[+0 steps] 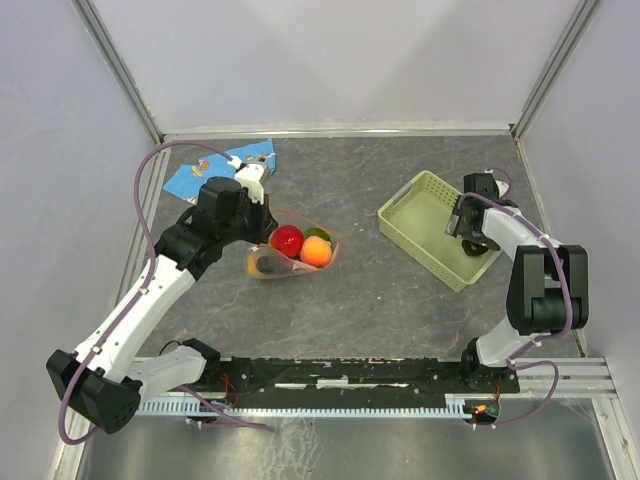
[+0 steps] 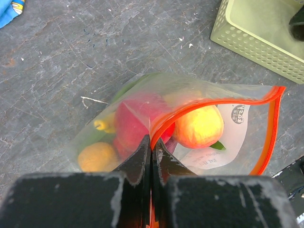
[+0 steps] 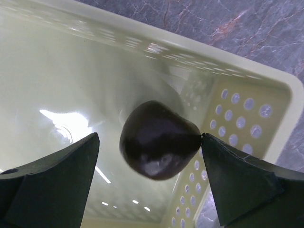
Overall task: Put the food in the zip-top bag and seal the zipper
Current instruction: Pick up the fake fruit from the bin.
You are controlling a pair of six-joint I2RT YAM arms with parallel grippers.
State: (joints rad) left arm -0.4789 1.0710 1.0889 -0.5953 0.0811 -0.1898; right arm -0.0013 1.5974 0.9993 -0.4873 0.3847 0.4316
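Glossy eggplant [image 3: 156, 142] in basket [image 3: 237, 114] corner looks slippery: spread right gripper [image 3: 150, 137] should squeeze its middle. Left gripper [image 2: 151, 142] pinches bag [image 2: 209, 156] zipper [image 2: 223, 99].

The bag [image 2: 190, 95] is clear, zipper [image 2: 271, 123] red-orange, basket [image 3: 247, 109] pale green, eggplant [image 3: 156, 140] dark purple.

Bright, even light; glare on basket [image 3: 71, 71] floor and eggplant [image 3: 156, 142].

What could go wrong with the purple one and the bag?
The glossy dark purple toy eggplant sits near the wall of the pale green plastic basket; the open right gripper might squeeze it out sideways. The left gripper pinches one spot of the red-orange zipper on the clear plastic bag, so the mouth could slip free.
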